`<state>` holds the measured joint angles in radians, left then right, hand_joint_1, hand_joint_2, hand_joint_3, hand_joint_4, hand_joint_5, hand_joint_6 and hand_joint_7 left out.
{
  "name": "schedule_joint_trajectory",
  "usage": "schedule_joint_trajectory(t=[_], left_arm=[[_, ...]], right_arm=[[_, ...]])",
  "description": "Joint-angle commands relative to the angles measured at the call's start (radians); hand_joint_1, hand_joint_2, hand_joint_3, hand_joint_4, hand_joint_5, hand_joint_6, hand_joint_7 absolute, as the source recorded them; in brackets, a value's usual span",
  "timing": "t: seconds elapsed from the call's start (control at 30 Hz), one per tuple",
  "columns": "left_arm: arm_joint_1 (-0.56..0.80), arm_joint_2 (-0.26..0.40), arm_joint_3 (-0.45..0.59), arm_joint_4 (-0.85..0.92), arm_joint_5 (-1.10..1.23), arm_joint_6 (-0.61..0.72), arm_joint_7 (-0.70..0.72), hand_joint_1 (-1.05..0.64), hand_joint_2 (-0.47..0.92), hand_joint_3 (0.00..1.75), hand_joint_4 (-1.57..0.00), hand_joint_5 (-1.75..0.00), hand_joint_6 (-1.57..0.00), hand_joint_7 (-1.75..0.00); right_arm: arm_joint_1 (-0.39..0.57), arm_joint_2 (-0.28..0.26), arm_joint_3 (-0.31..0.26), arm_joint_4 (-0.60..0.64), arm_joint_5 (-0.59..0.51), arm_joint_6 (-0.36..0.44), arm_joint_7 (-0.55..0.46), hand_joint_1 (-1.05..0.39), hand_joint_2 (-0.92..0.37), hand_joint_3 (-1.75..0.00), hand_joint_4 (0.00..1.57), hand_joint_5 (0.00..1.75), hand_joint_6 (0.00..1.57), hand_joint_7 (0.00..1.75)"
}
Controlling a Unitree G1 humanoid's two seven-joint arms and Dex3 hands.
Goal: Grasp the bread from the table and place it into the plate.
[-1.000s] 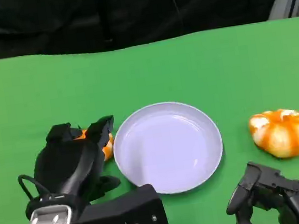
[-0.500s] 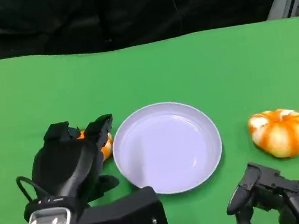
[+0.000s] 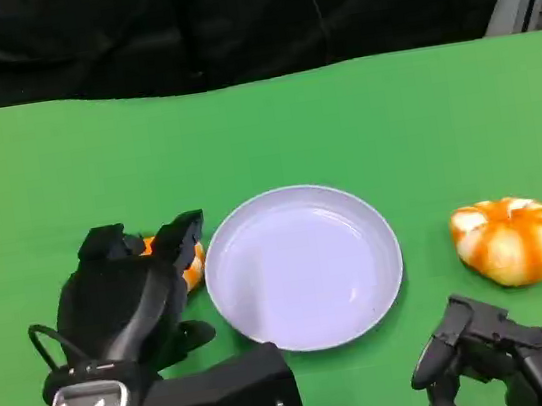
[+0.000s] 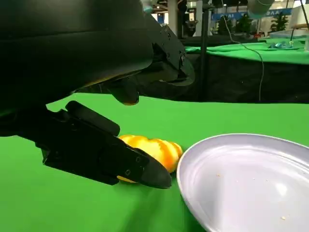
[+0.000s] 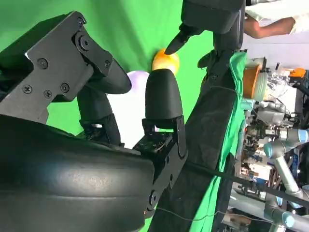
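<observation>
While the left hand hovers just short of the bread beside the plate near the desk's front edge, fingers spread and empty, it should close squarely before lifting; right hand idles nearly closed.

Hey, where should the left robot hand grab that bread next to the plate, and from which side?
Grip the bread across its rounded, lobed body, coming down from above and the left, away from the plate. It lies flat just off the plate's rim, so that side is crowded. The left robot hand is just short of it, with the bread beyond its fingers.
</observation>
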<state>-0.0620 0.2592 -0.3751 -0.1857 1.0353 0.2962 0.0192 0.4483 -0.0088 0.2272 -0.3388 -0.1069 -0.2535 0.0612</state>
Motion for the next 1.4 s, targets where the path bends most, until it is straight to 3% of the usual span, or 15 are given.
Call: schedule_joint_trajectory(t=[0.03,0.9,1.23,1.4], left_arm=[[-0.02,0.021,0.005,0.023,0.04,0.013,-0.003,-0.56,0.88,0.01,-0.09,-1.02,-0.37,-0.05],[-0.09,0.028,0.0,0.129,0.064,0.037,-0.036,-0.57,0.86,0.0,-0.13,-0.93,-0.37,-0.05],[-0.149,0.02,-0.014,0.235,0.051,0.068,-0.066,-0.56,0.86,0.0,-0.11,-0.84,-0.35,-0.03],[-0.178,0.03,-0.027,0.289,0.038,0.07,-0.104,-0.55,0.88,0.0,-0.2,-0.7,-0.39,-0.03]], right_arm=[[0.007,-0.008,-0.007,0.005,0.016,-0.007,0.0,-0.02,-0.36,-1.34,0.66,1.7,0.67,1.47],[0.011,-0.007,-0.006,0.0,0.017,-0.002,0.0,-0.02,-0.37,-1.33,0.67,1.68,0.67,1.46],[0.038,-0.008,0.0,-0.011,0.015,-0.02,-0.001,-0.03,-0.38,-1.33,0.66,1.68,0.67,1.45],[0.044,-0.01,0.004,-0.029,0.001,-0.023,-0.005,-0.02,-0.37,-1.33,0.65,1.68,0.67,1.46]])
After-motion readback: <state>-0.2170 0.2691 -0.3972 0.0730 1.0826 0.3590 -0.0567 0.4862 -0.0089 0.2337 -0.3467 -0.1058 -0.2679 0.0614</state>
